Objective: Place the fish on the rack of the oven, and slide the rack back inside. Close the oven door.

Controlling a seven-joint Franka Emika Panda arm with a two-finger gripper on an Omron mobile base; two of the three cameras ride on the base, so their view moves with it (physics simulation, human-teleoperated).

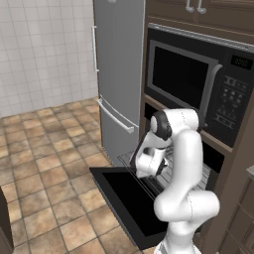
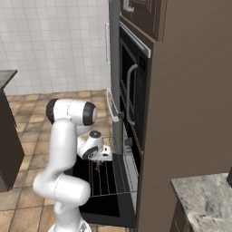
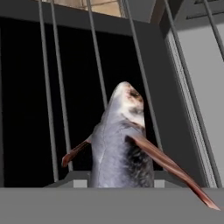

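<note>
We hold the fish [image 3: 120,148] in our claw [image 2: 97,158], which hangs just above the rack [image 2: 105,177]. The rack is pulled out over the lowered oven door [image 1: 131,198], and in the hand view its thin bars run right behind the fish, head pointing away from us. The oven [image 1: 211,158] sits below the microwave [image 1: 196,82], to the right of the fridge [image 1: 119,74]. We judge the placing step is in hand: next we should lower a little, lay the fish across several bars so it cannot slip between them, then release. Pushing the rack in and lifting the door remain.
</note>
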